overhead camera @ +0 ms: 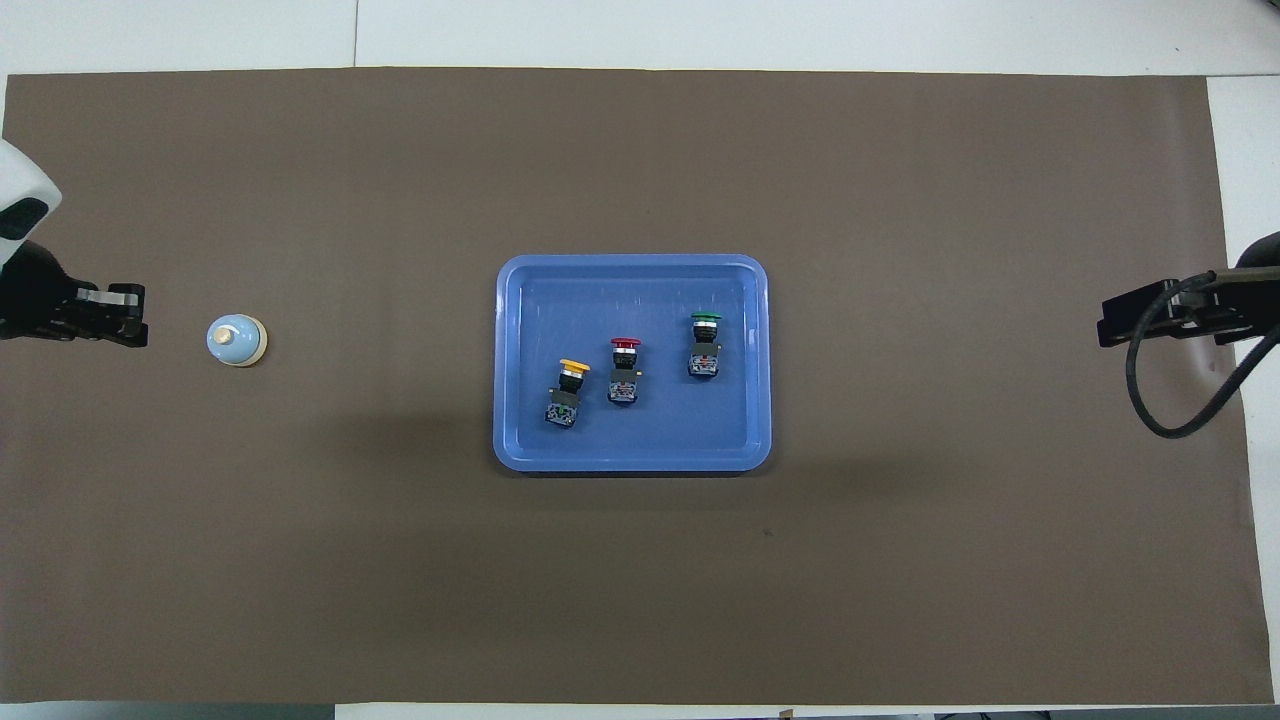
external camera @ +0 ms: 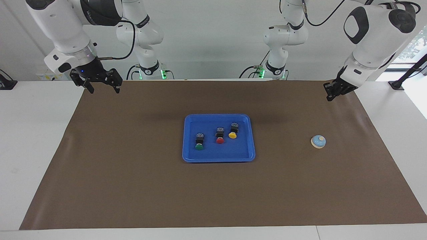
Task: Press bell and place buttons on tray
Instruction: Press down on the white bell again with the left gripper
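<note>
A: Three buttons lie in the tray; the bell sits toward the left arm's end.

B: Right gripper spread, left gripper unreadable. Probably only a move across to the bell and a press remain.

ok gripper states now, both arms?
Left gripper: empty, raised over the mat near the bell; fingers cannot be told.
Right gripper: open, empty, raised over the mat at its own end.

Only the tray in the middle and the bell at 9 o'clock block the desk.
</note>
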You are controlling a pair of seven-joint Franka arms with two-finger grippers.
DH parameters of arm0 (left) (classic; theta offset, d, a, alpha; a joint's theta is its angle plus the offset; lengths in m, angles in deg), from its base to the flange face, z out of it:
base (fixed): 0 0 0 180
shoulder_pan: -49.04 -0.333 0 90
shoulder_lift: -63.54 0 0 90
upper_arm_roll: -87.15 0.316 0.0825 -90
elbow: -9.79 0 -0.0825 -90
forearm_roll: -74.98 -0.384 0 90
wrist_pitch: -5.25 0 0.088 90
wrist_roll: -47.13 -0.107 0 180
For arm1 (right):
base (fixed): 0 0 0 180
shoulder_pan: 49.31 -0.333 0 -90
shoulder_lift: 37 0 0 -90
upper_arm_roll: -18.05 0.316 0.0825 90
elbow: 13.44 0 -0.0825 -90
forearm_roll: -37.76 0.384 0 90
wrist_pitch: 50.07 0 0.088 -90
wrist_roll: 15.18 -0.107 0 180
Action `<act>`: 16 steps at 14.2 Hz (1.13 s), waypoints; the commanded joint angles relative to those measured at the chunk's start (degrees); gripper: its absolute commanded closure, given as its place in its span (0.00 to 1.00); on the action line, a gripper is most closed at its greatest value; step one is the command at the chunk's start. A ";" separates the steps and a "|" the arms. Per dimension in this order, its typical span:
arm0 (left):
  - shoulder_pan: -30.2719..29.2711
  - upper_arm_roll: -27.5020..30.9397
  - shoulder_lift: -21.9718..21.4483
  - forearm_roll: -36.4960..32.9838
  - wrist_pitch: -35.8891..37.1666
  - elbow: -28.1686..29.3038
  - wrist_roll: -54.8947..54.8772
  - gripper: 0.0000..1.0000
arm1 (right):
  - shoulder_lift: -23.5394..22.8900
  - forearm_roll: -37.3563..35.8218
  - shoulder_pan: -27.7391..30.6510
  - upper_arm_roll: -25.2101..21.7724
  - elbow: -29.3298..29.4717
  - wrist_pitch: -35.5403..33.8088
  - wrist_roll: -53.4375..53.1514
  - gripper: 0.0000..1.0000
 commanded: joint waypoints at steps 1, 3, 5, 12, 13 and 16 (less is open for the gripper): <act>-0.74 0.45 4.17 0.22 -8.23 3.86 -0.90 1.00 | 0.87 -0.48 1.29 0.96 -0.93 0.49 1.20 0.00; -1.09 0.54 5.14 0.22 -17.62 9.22 -0.90 1.00 | 0.87 -0.48 1.20 0.96 -0.84 0.49 1.20 0.00; -1.36 2.02 5.31 0.22 -22.40 12.22 -1.25 1.00 | 0.87 -0.48 1.20 0.96 -0.84 0.49 1.20 0.00; -1.44 2.21 9.80 0.22 -29.78 15.30 -1.51 1.00 | 0.87 -0.48 1.20 0.96 -0.84 0.49 1.20 0.00; -1.53 2.21 10.49 0.22 -32.15 16.79 -1.51 1.00 | 0.87 -0.48 1.20 0.96 -0.84 0.49 1.20 0.00; -1.53 2.47 11.20 0.22 -35.08 18.30 -1.52 1.00 | 0.87 -0.48 1.20 0.96 -0.84 0.49 1.20 0.00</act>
